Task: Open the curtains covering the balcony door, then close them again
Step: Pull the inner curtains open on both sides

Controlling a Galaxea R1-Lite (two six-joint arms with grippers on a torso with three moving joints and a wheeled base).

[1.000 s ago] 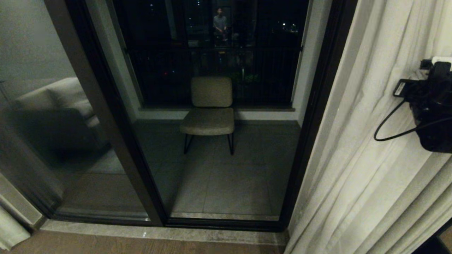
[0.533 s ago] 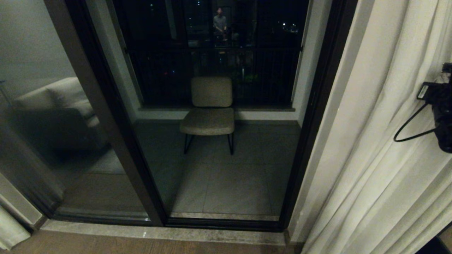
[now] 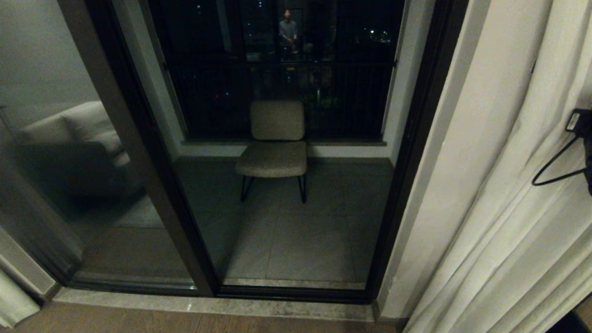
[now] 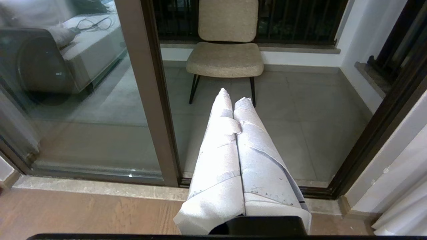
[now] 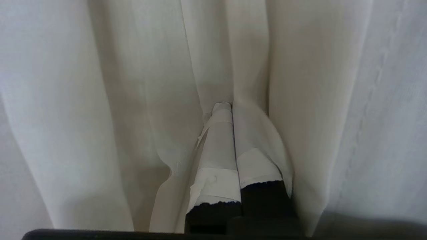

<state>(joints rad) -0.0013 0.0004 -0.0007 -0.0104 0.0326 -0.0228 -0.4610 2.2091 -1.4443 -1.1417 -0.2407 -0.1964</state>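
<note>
The balcony door, dark-framed glass, stands uncovered across the middle of the head view. One cream curtain hangs bunched to its right, and a sliver of the other curtain shows at the lower left. Only the right arm's wrist and cable show at the right edge, against the fabric. In the right wrist view my right gripper is shut, its white-taped fingers pushed in among the curtain's pleats, with a fold draped over one finger. My left gripper is shut and empty, held off the floor and pointing toward the chair on the balcony.
A beige chair stands on the tiled balcony behind the glass. A pale stone threshold meets the wooden floor. A strip of wall shows between door frame and curtain. The glass reflects a sofa and a person.
My right arm has slid to the right, almost out of the head view, pulling the curtain's edge with it. More wall shows beside the door frame. The left arm has not moved.
</note>
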